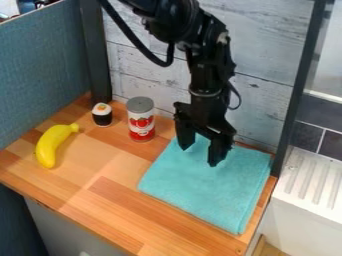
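While the black arm point(212, 75) was extended downward from the top of the view, the hand point(200, 154) was positioned over the rear part of the turquoise cloth point(194, 187), with its two fingers spread apart. Whether the cloth was touched by the fingertips could not be determined. The cloth, folded in layers, was laid flat on the wooden bench point(100, 175) and was taken as the landmark. Just beyond its rear left edge, a red-and-white can point(141, 120) with a grey top was placed upright. Farther left of the cloth, past the can, a small black-and-white toy point(102, 115) with an orange spot on top was stood. Well to the left of the cloth, a curved yellow banana point(53, 145) was laid, its stem end directed rearward. The cloth was backed by a pale plank-patterned wall point(260, 60); to its right, a ridged white surface point(314, 185) was seen.
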Available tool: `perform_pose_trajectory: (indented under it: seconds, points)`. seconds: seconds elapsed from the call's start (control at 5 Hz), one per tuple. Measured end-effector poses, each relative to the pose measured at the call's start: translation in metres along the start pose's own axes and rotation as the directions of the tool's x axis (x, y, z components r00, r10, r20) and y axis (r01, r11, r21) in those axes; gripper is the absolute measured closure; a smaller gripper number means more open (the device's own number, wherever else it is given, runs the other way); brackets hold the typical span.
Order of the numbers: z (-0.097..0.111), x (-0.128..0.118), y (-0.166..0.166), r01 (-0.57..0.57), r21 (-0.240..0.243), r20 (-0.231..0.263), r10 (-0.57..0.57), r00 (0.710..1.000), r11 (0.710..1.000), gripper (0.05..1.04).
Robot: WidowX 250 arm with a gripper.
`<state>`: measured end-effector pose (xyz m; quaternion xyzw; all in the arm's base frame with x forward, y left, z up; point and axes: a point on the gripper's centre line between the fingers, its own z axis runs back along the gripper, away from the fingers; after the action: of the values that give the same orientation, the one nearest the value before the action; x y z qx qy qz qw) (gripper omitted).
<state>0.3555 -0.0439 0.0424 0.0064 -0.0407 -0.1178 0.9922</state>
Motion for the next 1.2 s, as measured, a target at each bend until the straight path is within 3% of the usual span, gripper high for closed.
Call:
perform_pose_trajectory:
  seconds: [0.2,0.6,0.8,1.0,1.2]
  points:
    - [-0.012,-0.003,-0.011,-0.018,-0.02,0.02,0.018,1.0,1.0,0.083]
    - [-0.027,-0.015,-0.023,-0.1,-0.033,-0.008,0.099,0.995,0.994,0.083]
    - [-0.026,-0.032,-0.029,-0.132,0.051,-0.101,0.137,0.985,0.99,0.083]
    - [-0.024,-0.064,-0.036,-0.066,0.037,-0.225,0.073,0.972,0.997,0.083]
    - [-0.023,-0.089,-0.047,-0.007,0.028,-0.271,0.014,0.962,1.0,0.083]
